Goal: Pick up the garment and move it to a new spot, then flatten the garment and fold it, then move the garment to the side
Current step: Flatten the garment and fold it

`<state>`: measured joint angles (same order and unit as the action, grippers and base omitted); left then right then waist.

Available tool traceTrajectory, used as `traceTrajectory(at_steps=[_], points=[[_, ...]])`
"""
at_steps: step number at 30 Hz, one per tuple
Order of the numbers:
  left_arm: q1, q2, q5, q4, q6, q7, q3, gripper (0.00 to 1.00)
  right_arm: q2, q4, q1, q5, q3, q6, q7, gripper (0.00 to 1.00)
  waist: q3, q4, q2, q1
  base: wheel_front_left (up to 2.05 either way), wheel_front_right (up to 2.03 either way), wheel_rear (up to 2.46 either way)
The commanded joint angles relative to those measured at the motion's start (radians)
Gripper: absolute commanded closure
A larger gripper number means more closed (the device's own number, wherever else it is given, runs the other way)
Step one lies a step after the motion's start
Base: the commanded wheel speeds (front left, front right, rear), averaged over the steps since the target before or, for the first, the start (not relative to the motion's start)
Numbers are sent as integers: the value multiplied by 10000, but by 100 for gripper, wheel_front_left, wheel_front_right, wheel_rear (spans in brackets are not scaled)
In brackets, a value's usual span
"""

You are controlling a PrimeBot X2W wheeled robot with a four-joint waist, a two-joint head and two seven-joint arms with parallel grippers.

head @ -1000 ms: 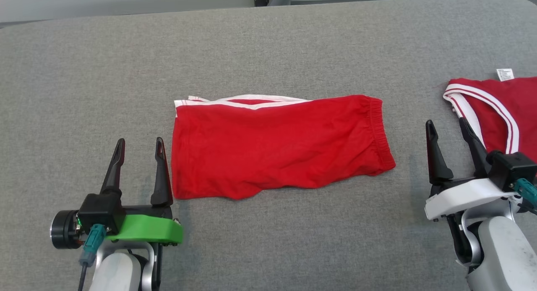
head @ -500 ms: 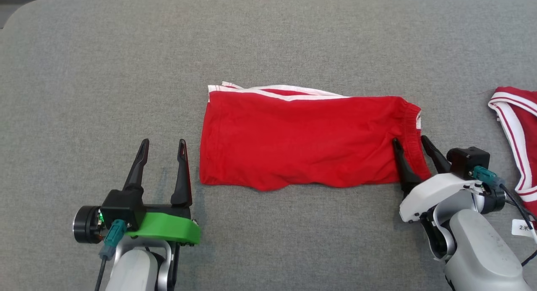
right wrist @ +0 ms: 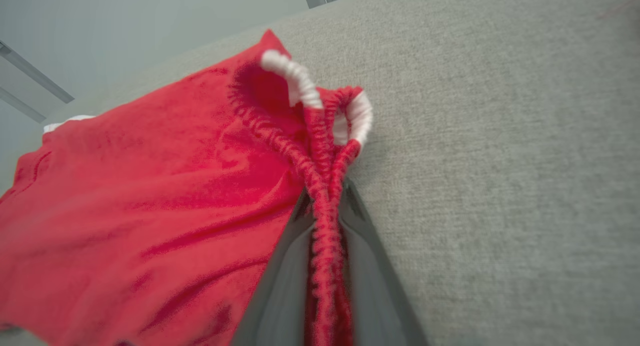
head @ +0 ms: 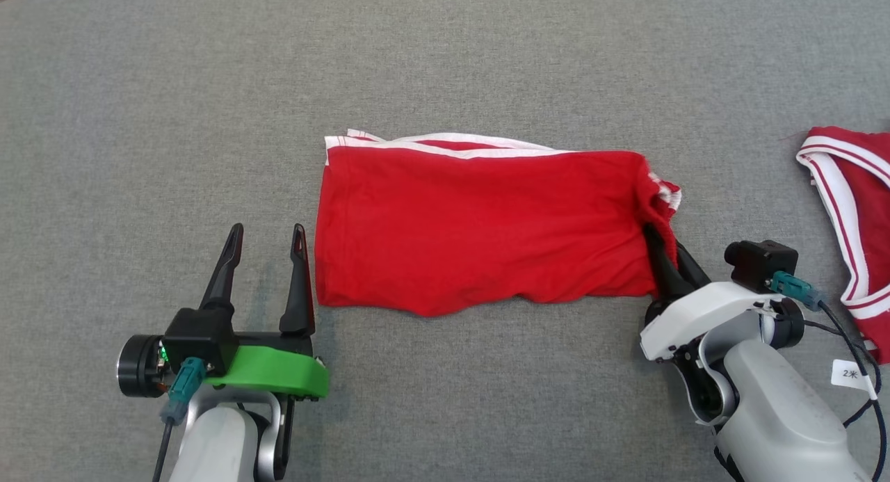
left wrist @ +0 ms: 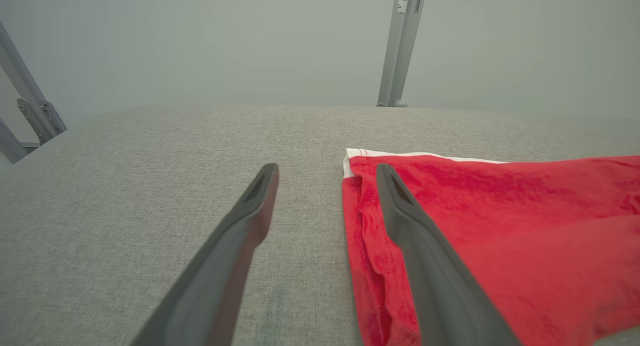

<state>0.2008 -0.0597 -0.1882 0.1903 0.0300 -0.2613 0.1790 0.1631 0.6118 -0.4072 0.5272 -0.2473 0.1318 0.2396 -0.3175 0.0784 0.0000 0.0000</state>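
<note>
The garment point(head: 480, 225) is a pair of red shorts with white trim, lying folded flat in the middle of the grey padded surface point(head: 445, 65). My right gripper point(head: 664, 242) is at its right end, shut on the gathered elastic waistband, which is bunched and lifted a little. In the right wrist view the waistband point(right wrist: 325, 186) runs pinched between the right gripper point(right wrist: 326, 196) fingers. My left gripper point(head: 268, 228) stands open just left of the garment's left edge, holding nothing. In the left wrist view the hem of the garment point(left wrist: 500, 236) shows beyond the left gripper's fingers.
A second red garment with white stripes point(head: 848, 211) lies at the far right edge, beside my right arm. A white cable tag point(head: 850, 374) hangs by the right wrist. Metal frame posts point(left wrist: 400, 46) stand beyond the surface's far edge.
My right gripper moved left from beside the striped garment to the shorts' waistband and shut on it, bunching that end. The head view shifted. The left gripper stayed open.
</note>
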Motion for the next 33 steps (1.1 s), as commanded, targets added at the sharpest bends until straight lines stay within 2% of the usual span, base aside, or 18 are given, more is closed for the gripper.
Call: traceTrajectory(at_steps=[1,8,12,17,20,25,33], points=[[138,-15,70,8,-53,-40,-62,0,196,121,121,179,-46,-23,-9,100,-8,-190,0,0,0,0,0],[74,4,184,50,-137,-41,-123,0,945,397,263,635,490,-31,95,100,43,-502,0,0,0,0,0],[101,16,209,92,-182,-41,-113,0,1035,458,148,817,290,-29,-105,100,61,-613,0,0,0,0,0],[33,32,169,170,-198,-41,-153,0,645,-904,-236,1495,-600,-9,-753,100,119,-748,0,0,0,0,0],[49,44,180,223,-210,-41,-85,0,775,-2052,-328,1731,-1149,-16,-1156,100,151,-732,0,0,0,0,0],[116,52,136,269,-259,-41,20,0,719,-3604,-608,1357,-1620,-13,-1509,100,184,-564,0,0,0,0,0],[246,74,1,350,-269,-42,304,0,261,-3839,-1080,760,-2493,-11,-2332,100,144,-77,0,0,0,0,0]])
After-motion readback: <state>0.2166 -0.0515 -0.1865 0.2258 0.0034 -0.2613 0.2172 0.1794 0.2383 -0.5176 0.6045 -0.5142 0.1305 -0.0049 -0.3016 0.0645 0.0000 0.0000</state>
